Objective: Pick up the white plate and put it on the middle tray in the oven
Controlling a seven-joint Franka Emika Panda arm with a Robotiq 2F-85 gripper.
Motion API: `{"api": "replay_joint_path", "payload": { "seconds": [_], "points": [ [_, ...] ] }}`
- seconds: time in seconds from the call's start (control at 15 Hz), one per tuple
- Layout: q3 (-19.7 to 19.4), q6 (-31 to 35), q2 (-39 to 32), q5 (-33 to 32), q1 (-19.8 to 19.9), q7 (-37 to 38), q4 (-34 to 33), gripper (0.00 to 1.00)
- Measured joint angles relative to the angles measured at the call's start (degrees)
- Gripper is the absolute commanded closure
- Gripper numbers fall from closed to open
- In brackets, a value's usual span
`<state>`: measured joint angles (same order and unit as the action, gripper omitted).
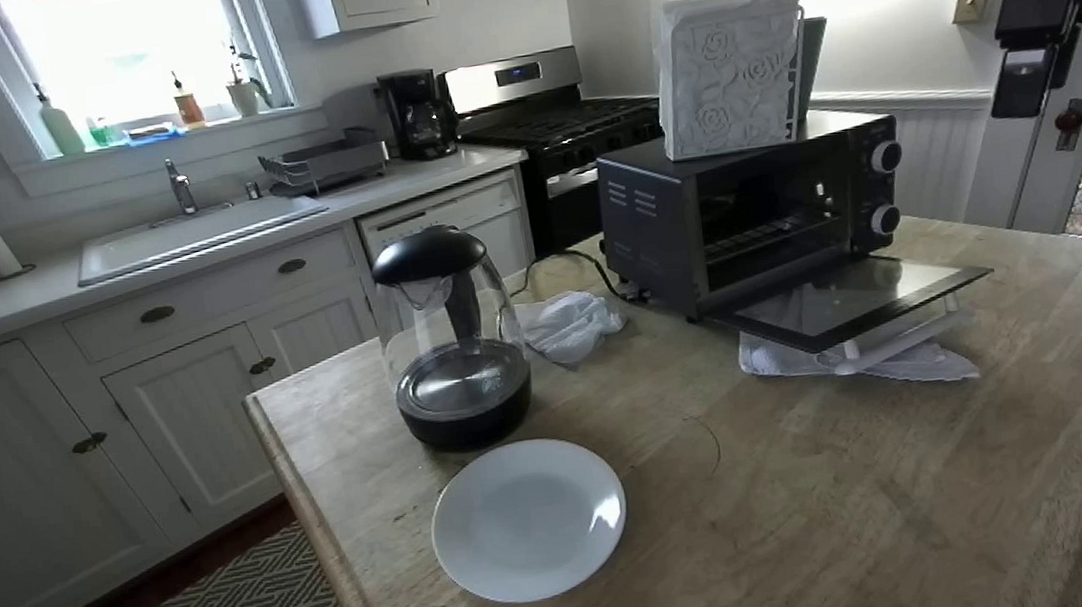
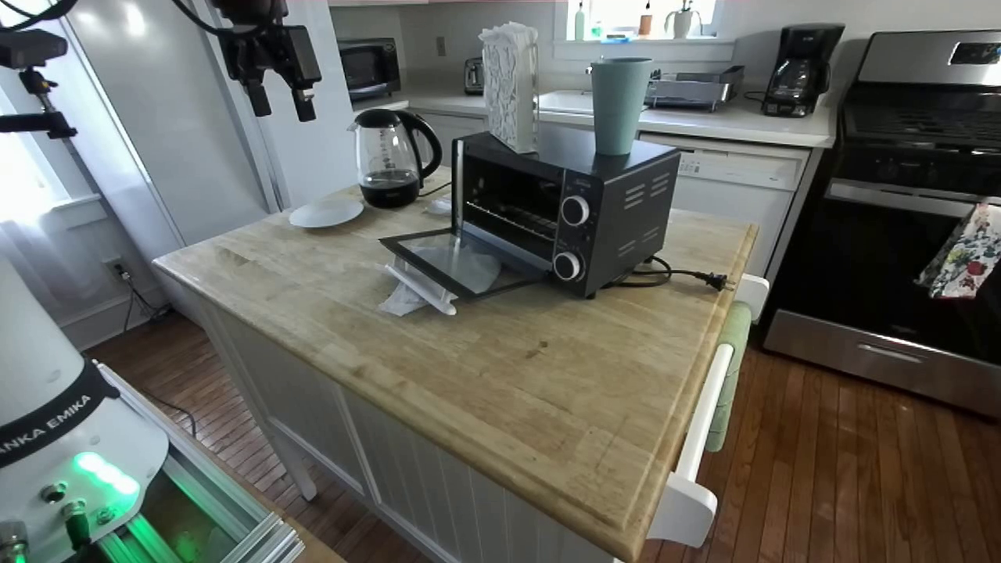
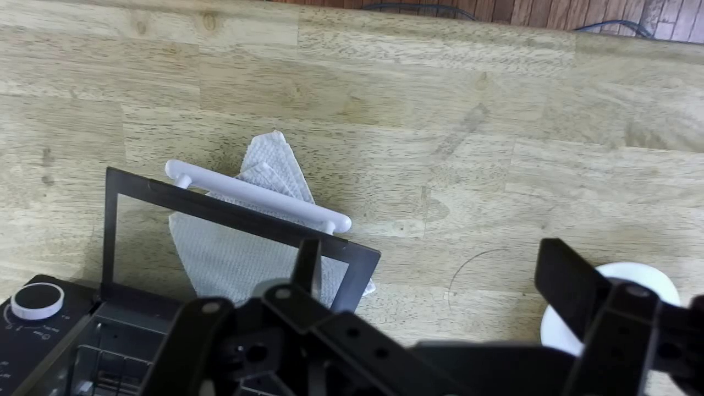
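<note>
The white plate (image 1: pixel 529 521) lies flat on the wooden table, in front of the glass kettle. It also shows in an exterior view (image 2: pixel 327 213) and in the wrist view (image 3: pixel 558 330), partly hidden behind a finger. The black oven (image 1: pixel 649 232) (image 2: pixel 637 207) stands with its glass door folded down. A wire rack (image 1: pixel 765 235) (image 2: pixel 508 217) is visible inside. In the wrist view the oven (image 3: pixel 33 341) is at lower left. My gripper (image 2: pixel 283 105) (image 3: pixel 432 250) is open and empty, high above the table, apart from both plate and oven.
The glass kettle (image 1: pixel 465 392) (image 2: pixel 389 168) stands close behind the plate. A napkin holder (image 1: pixel 733 72) and a teal cup (image 2: pixel 618 105) stand on the oven. The open door (image 1: pixel 862 295) juts over the table above paper towels (image 3: pixel 275 159). A crumpled white cloth (image 1: pixel 569 326) lies near the kettle.
</note>
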<state>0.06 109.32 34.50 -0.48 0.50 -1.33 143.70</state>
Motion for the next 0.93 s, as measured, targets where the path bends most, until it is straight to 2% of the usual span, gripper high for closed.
{"api": "replay_joint_path", "payload": {
  "seconds": [0.67,0.8,0.93],
  "points": [
    [0.0,0.07,-0.1,0.11,-0.04,0.0,0.0,0.0],
    [0.0,0.36,-1.25,1.72,-0.92,-0.23,-0.02,0.0],
    [0.01,2.11,-3.52,6.36,-3.39,-0.92,-0.06,0.0]
  ]
}}
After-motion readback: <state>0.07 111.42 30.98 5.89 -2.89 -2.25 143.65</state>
